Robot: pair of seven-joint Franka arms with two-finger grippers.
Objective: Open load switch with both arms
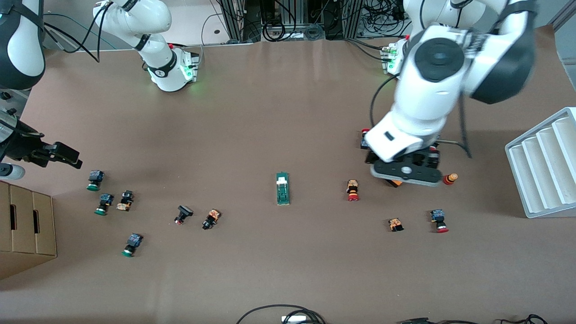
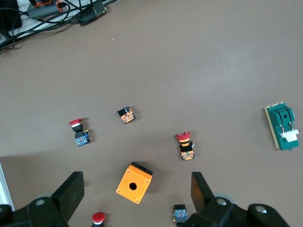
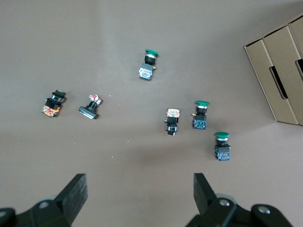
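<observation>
The load switch (image 1: 282, 188) lies flat on the counter (image 1: 279, 112) near its middle, well apart from both arms, its white block toward the end that points at the robots' bases; nothing touches it, so the task looks not yet begun. The left gripper (image 2: 135, 189) hangs with its jaws spread wide and empty over an orange box (image 2: 134, 182) with a hole (not the target), so it has to travel toward the right arm's end to reach the switch. The right gripper (image 3: 137, 191), jaws also wide open and holding nothing, hovers over bare counter by the green-capped push-buttons (image 3: 198, 115) and a cardboard box (image 1: 27, 225) at its own end. Since the narrow bar lies loose, 1 arm will probably need to pin it while the other works the white block
</observation>
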